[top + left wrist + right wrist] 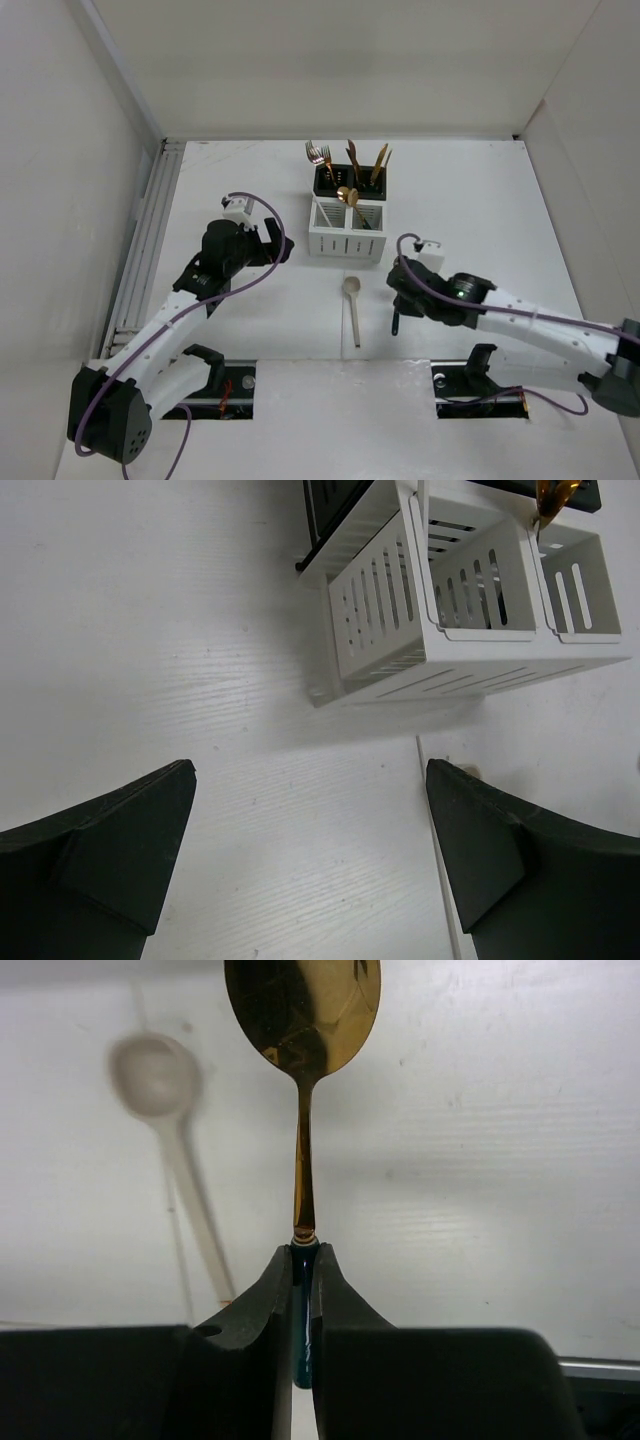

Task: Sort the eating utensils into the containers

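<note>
Slippage is looming: right end effector (303, 1255) is clamping the spoon (303, 1020) by its thin handle, bowl jutting ahead; swinging fast risks pivoting it, while left end effector (310, 770) is hanging wide open, empty.

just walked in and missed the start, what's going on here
The right gripper is shut on the dark handle of a gold spoon. The left gripper is open and empty, beside the white caddy. A cream spoon lies on the table, unsorted. Several utensils already stand in the black caddy.
</note>
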Robot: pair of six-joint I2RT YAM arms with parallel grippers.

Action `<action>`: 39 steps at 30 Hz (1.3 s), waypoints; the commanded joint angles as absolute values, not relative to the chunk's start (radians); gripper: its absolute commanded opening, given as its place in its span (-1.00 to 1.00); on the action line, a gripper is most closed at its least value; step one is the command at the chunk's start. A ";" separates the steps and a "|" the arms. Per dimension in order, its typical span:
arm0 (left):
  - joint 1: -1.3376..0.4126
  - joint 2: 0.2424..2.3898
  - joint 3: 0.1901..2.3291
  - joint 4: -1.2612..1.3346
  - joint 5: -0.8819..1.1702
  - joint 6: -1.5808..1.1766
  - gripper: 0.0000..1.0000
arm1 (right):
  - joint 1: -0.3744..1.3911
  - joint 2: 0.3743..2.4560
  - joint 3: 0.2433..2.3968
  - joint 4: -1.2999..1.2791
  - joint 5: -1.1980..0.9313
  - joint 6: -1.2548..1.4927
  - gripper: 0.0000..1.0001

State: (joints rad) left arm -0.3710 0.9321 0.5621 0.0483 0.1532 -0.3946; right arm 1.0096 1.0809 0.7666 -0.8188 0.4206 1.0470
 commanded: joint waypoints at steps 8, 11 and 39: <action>-0.365 0.940 0.578 0.087 0.169 -0.411 1.00 | 1.020 0.905 0.979 -0.462 0.944 0.638 -1.00; -0.354 0.972 0.589 0.103 0.213 -0.452 1.00 | 1.020 1.010 0.925 -0.034 1.096 0.248 -1.00; -0.284 1.149 0.627 0.176 0.218 -0.472 1.00 | 0.741 1.520 0.916 0.473 0.623 0.284 -0.39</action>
